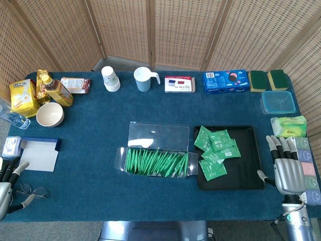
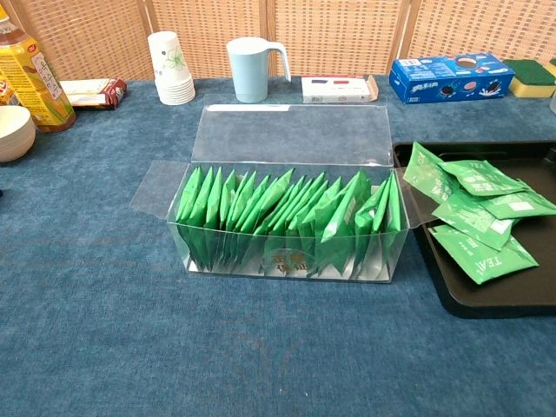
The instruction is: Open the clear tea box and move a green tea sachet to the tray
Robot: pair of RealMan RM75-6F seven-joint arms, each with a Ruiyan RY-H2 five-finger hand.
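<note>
Black and shallow, the rectangular plastic tray [image 1: 255,165] holds a loose pile of green tea sachets [image 1: 216,150], its right end cut off in my chest view. Just left of the tray, the clear plastic tea box [image 1: 155,161] stands with its lid folded back, packed with upright sachets. My right hand [image 1: 286,170] hangs right of the tray, fingers spread, holding nothing. My left hand [image 1: 7,185], far left of the tray, is half cropped but empty, fingers apart, beside thin wire glasses [image 1: 31,191].

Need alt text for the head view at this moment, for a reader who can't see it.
An open clear tea box full of green sachets sits mid-table beside a black tray holding several loose sachets. The right hand hangs open right of the tray; the left hand is at the table's near-left corner.
</note>
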